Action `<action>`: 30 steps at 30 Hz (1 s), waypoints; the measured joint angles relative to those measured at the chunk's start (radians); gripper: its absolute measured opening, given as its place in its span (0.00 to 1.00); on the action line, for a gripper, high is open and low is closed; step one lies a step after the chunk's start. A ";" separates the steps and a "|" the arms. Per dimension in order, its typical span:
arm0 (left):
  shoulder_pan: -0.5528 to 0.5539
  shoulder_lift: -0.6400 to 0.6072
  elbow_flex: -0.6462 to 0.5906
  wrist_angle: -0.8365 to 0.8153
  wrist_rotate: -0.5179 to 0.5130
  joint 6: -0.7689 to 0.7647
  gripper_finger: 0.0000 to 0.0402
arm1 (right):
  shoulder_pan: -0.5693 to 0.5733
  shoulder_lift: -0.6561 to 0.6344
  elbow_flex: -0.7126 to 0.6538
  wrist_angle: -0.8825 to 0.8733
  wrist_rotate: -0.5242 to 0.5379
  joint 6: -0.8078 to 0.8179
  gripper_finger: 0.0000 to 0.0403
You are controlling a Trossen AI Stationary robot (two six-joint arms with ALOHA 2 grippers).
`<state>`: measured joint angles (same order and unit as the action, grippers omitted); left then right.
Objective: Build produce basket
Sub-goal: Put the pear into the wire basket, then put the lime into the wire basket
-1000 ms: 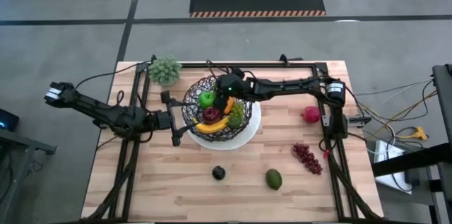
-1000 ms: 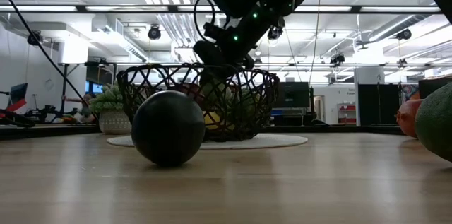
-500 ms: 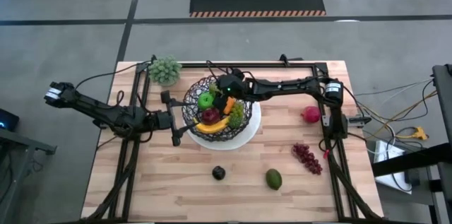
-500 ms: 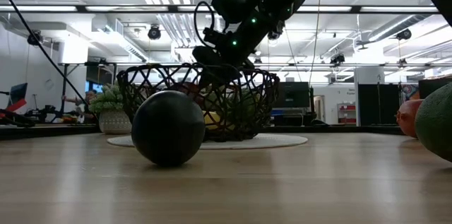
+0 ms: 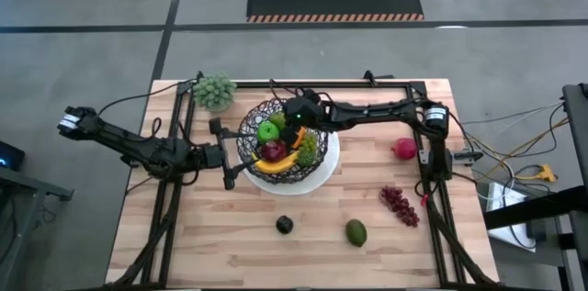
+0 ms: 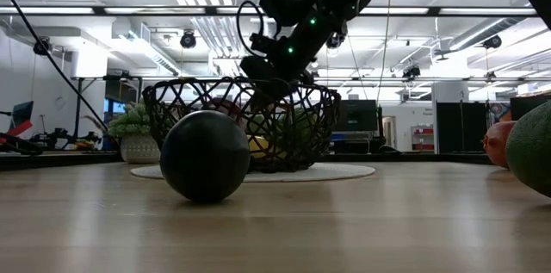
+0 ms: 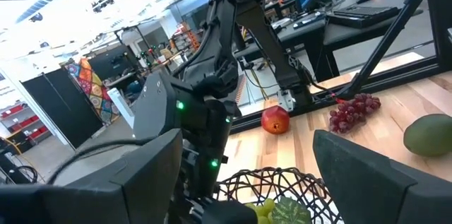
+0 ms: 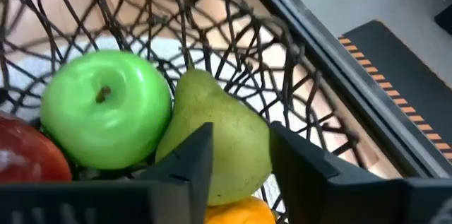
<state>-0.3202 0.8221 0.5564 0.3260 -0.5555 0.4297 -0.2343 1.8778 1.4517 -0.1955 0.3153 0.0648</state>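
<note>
The black wire basket point(image 5: 278, 141) stands on a white plate point(image 5: 322, 173) at mid-table. It holds a green apple point(image 8: 106, 118), a green pear point(image 8: 219, 150), a red apple point(image 5: 274, 151), a banana point(image 5: 276, 165) and an orange carrot point(image 5: 297, 136). My right gripper point(image 8: 240, 146) is closing over the basket's far side, one finger on each side of the pear just above it. My left gripper point(image 5: 230, 158) waits open by the basket's left side. A dark plum point(image 5: 285, 225), an avocado point(image 5: 356, 232), dark red grapes point(image 5: 400, 205) and a red fruit point(image 5: 404, 150) lie on the table.
A pale green leafy cluster point(image 5: 214, 91) sits at the far left corner. The plum point(image 6: 205, 154) lies near the table's front edge, in front of the basket point(image 6: 241, 127). The avocado point(image 6: 529, 157) lies at the near right. Black frame bars run along the far edge and both sides.
My right gripper has closed a little over the basket's far side. Nothing else has moved.
</note>
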 joint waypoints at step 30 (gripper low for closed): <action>-0.003 0.075 -0.002 0.021 0.002 -0.269 0.75 | 0.083 -0.156 -0.001 -0.148 0.000 -0.214 0.02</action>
<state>-0.3229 0.8974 0.5545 0.3468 -0.5536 0.1604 -0.1515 1.7223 1.4506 -0.3439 0.3153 -0.1490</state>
